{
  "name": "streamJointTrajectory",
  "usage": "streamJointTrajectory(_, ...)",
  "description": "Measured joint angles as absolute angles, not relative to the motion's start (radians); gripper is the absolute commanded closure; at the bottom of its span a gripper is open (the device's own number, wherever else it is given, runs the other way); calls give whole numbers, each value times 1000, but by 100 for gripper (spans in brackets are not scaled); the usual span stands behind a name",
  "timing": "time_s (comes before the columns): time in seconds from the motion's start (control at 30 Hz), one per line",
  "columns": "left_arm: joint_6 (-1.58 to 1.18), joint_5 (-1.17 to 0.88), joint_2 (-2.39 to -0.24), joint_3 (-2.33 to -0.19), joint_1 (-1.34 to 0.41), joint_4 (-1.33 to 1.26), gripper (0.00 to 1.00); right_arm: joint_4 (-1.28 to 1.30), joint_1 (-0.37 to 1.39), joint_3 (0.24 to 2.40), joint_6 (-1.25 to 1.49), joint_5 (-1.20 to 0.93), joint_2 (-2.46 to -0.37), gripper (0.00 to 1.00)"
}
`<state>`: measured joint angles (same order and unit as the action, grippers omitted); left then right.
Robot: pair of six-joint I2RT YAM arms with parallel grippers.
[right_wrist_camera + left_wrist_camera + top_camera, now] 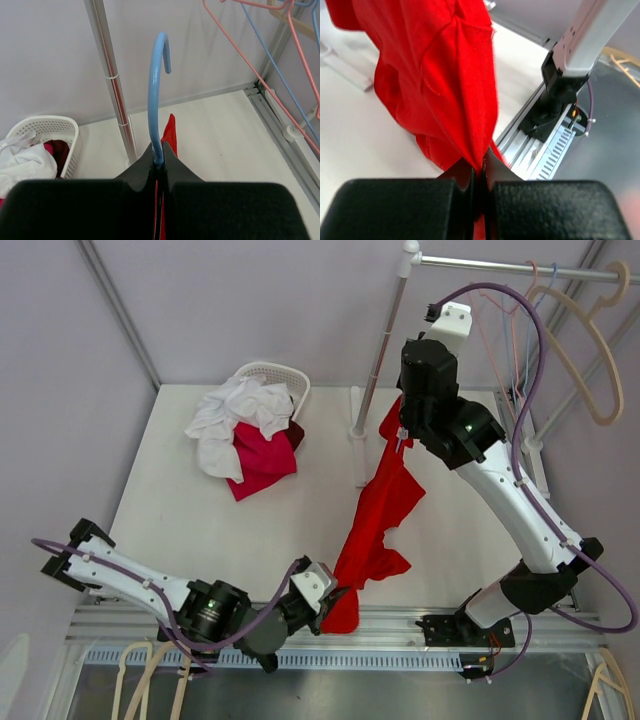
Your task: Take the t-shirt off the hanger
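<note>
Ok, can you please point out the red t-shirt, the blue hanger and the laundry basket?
red t-shirt [378, 505]: top external view, middle of the hanging cloth.
blue hanger [153, 90]: right wrist view, shaft of its hook.
white laundry basket [71, 150]: right wrist view, its lattice side wall.

No legible text or labels anywhere.

Below its hook, the blue hanger [152, 100] is hidden by the right jaws and the red t-shirt [383, 508]; its shoulders are unseen.
</note>
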<state>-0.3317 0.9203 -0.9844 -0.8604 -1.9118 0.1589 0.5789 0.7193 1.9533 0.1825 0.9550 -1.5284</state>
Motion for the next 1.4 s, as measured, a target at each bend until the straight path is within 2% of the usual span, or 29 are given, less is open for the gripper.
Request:
streamJointTrajectory(0.2, -484, 1033, -1030, -860, -1996, 305, 99, 630, 702, 1950, 196, 903, -1528, 100)
streamJointTrajectory(0.53, -471, 1044, -1022, -810, -2038, 199, 99, 641, 674, 1944, 206, 870, -1528, 100)
streamJointTrajectory(0.83, -527, 987, -751, -551, -2020, 100, 99, 648, 615, 1917, 227, 815, -1522, 100)
streamJointTrajectory(0.97, -590, 982, -749, -542, -2006, 148, 99, 651, 577, 1917, 249, 787, -1517, 100)
streamJointTrajectory(1.1, -612, 883, -841, -572, -1845, 171, 99, 649, 603, 1917, 258, 785, -1506, 100)
streamJointTrajectory(1.2, -611, 713, -930, -598, -1610, 157, 99, 655, 641, 1928, 271, 779, -1497, 100)
streamJointTrajectory(1.27, -603, 595, -1015, -657, -1448, 161, 99, 677, 662, 1950, 292, 745, -1493, 100)
streamJointTrajectory(1.4, -580, 449, -1223, -861, -1248, 179, 99, 732, 679, 1987, 331, 670, -1465, 100)
